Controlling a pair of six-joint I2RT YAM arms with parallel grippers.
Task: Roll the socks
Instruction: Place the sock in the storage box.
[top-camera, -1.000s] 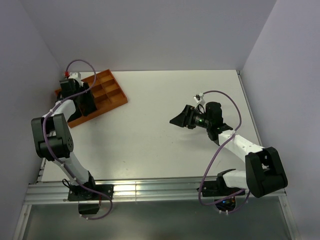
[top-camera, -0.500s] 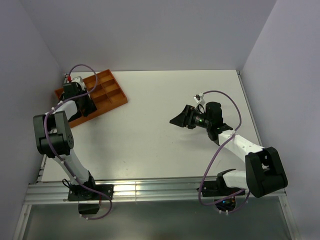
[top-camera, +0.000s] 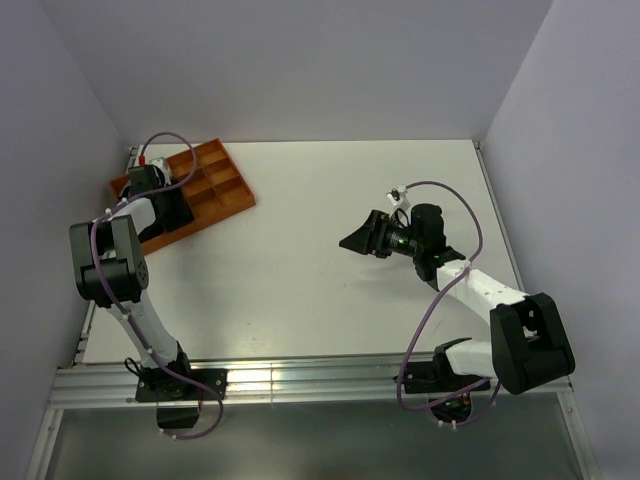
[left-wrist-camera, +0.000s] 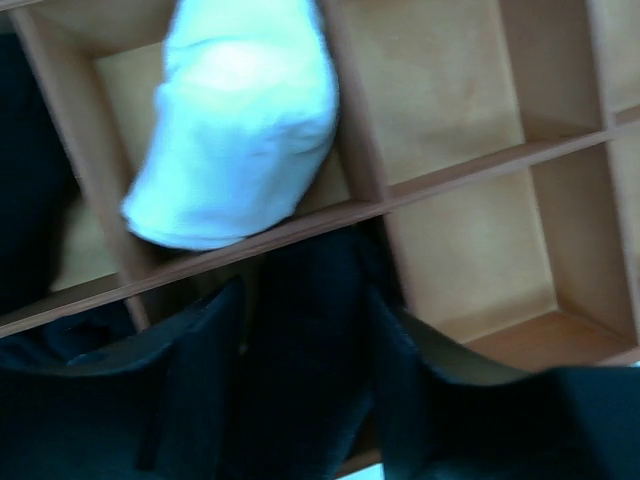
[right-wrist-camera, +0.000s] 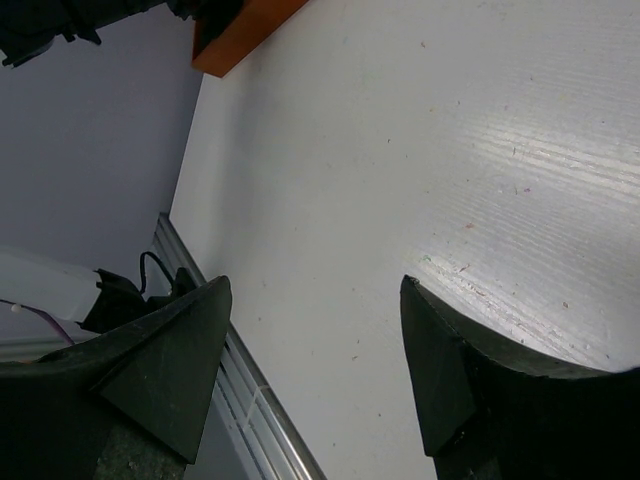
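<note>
White sock (left-wrist-camera: 235, 130) in tray (left-wrist-camera: 450, 100) cell against its divider (left-wrist-camera: 350, 110), left pincer (left-wrist-camera: 305, 310) parted nearby; right pincer (right-wrist-camera: 312, 285) agape over table (right-wrist-camera: 400, 150).

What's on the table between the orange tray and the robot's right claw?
Nothing. In the top view, only bare white table stretches between the orange tray and the right gripper, which hangs open.

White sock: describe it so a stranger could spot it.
An orange divided tray sits at the table's far left corner. In the left wrist view, the white sock lies bundled in one compartment. It is the only pale thing there; neighbouring compartments look dark or bare.
</note>
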